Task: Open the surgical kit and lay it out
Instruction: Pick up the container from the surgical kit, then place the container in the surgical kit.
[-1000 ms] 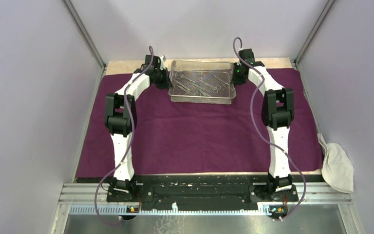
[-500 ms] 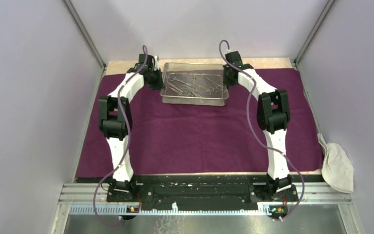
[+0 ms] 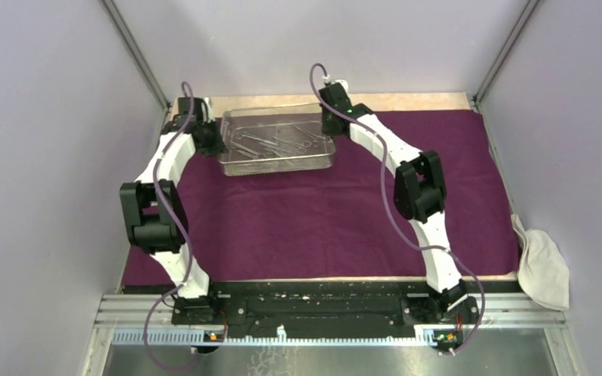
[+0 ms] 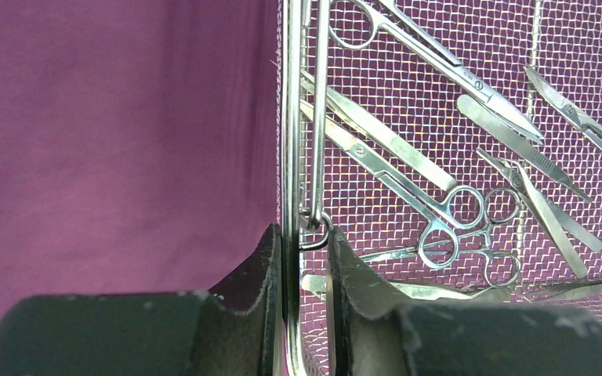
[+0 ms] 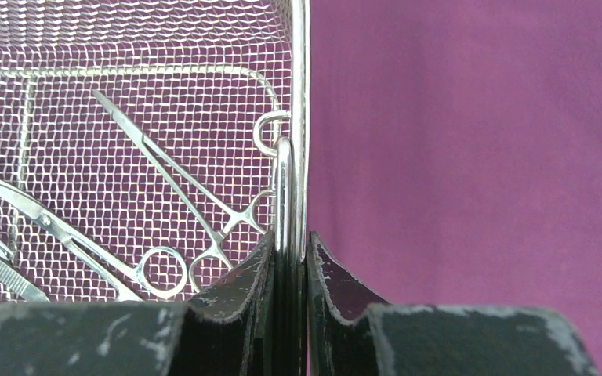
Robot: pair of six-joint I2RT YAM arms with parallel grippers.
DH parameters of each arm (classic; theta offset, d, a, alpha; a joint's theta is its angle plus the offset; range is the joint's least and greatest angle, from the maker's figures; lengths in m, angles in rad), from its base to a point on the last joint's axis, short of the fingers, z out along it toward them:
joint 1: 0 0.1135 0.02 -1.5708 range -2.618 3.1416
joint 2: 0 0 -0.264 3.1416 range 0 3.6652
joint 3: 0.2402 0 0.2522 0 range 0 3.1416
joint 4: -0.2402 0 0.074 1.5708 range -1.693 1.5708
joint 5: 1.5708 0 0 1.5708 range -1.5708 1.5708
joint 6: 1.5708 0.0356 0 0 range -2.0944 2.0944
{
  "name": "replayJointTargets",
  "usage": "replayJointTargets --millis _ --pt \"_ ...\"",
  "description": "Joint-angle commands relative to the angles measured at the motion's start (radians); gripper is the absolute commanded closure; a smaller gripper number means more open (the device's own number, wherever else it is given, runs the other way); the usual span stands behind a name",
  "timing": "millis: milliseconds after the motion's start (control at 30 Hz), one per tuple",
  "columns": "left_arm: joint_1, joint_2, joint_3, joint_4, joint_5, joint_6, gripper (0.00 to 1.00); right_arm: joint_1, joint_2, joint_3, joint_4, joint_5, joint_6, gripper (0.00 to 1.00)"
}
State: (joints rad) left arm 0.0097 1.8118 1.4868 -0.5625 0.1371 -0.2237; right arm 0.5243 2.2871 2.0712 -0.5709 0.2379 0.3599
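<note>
Top external view: the wrap (image 3: 321,227) lies spread flat over the table, so the opening looks done. The tray (image 3: 278,167) sits on it in the upper left of the frame, with the instruments (image 3: 270,141) all inside in a loose heap; laying them out remains. The left gripper (image 3: 213,141) is clamped on the tray's left end rim and the right gripper (image 3: 331,124) on its right end rim. A second ago the tray stood at upper centre; it has since travelled left, both arms swinging with it.
</note>
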Motion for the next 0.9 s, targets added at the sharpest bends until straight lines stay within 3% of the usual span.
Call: replayJointTargets --millis 0,200,500,867 --pt "0.081 -0.154 -0.066 0.223 0.015 0.005 1.00 0.135 0.027 0.206 0.138 -0.011 0.022 1.00" --pt "0.199 -0.191 -0.142 0.311 0.010 0.023 1.00 0.214 0.144 0.339 0.169 -0.006 0.027 1.00" --pt "0.256 -0.196 -0.195 0.440 -0.056 0.066 1.00 0.288 0.247 0.414 0.273 -0.017 0.025 1.00" --pt "0.323 -0.121 -0.248 0.556 -0.163 0.100 1.00 0.375 0.296 0.391 0.392 0.065 0.062 1.00"
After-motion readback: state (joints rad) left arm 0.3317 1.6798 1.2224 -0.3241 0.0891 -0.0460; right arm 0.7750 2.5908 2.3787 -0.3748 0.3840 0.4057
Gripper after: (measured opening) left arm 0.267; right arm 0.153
